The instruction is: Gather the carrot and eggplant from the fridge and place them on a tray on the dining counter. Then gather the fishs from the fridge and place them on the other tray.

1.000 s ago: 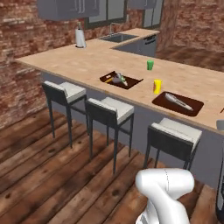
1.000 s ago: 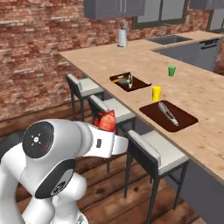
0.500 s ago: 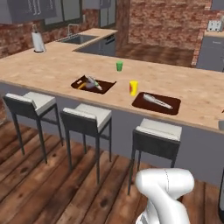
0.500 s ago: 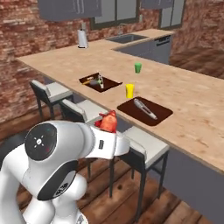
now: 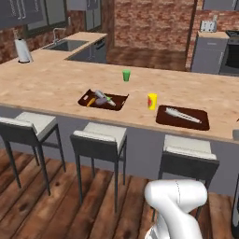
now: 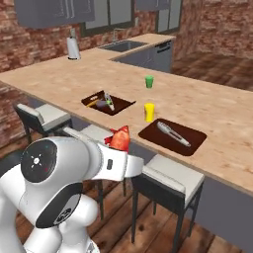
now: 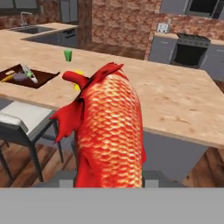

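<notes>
My gripper is shut on a red-orange scaly fish, held upright below the dining counter edge, in front of the stools. The fish sits between the fingertips in the hand view. On the counter, one dark brown tray holds the orange carrot and the grey-purple eggplant. The other tray, to its right, carries a pair of slim silvery tongs. Both trays lie beyond the gripper, across the counter edge. The fridge is out of view.
A yellow cup stands between the trays, a green cup farther back. Three grey-seated stools line the counter's near side. A paper towel roll and a sink are at the far left, a stove at the back right.
The whole scene has slid across both base views, so the base has moved; the counter now faces me more squarely. The red fish stays in the shut gripper.
</notes>
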